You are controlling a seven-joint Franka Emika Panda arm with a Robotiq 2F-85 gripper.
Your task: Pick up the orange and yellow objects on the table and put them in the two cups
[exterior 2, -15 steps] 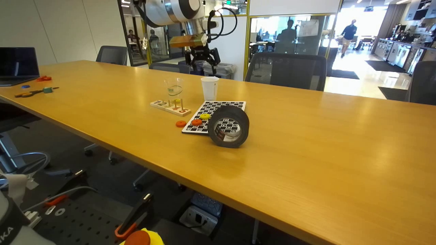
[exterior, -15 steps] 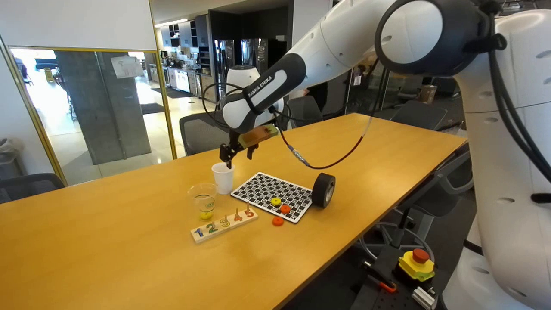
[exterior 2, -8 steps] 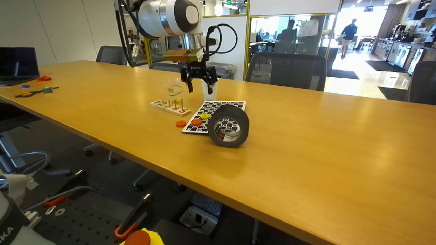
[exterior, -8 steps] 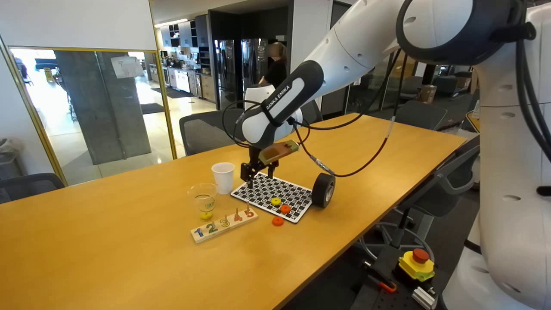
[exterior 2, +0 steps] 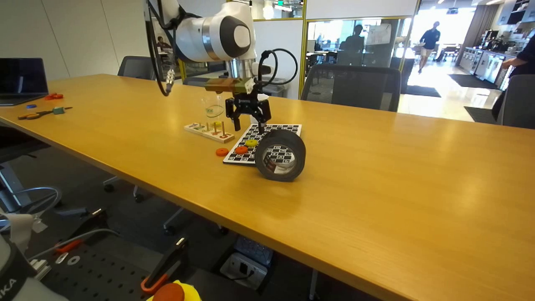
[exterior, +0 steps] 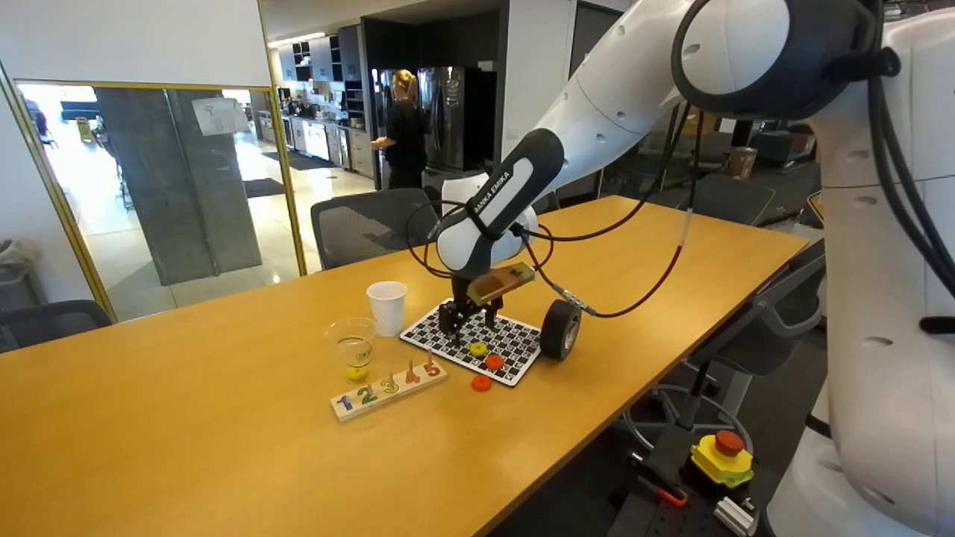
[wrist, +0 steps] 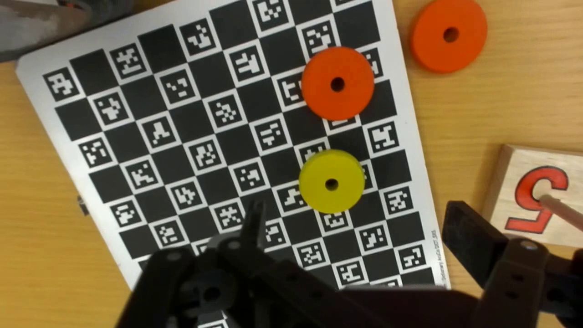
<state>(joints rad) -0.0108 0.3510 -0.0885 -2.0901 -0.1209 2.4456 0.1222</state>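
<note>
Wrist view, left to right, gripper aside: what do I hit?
Tape roll → yellow disc → rightmost orange disc → wooden peg strip. Left out, order unclear: checkered board and the other orange disc on it.

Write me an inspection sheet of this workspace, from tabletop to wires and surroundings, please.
Surface: wooden table, glossy.
Job's things: yellow ring and orange ring on the checkered board; second orange ring on the table beside it; white cup upright; clear cup upright, another yellow piece at its base, seemingly inside.
Clutter: tape roll standing on edge by the board; pegged number block; laptop.
Gripper: open, holding nothing, above the board.
Cables: loop from the arm; whether they touch the table, can't tell.
Surroundings: chairs; person by the fridge.
</note>
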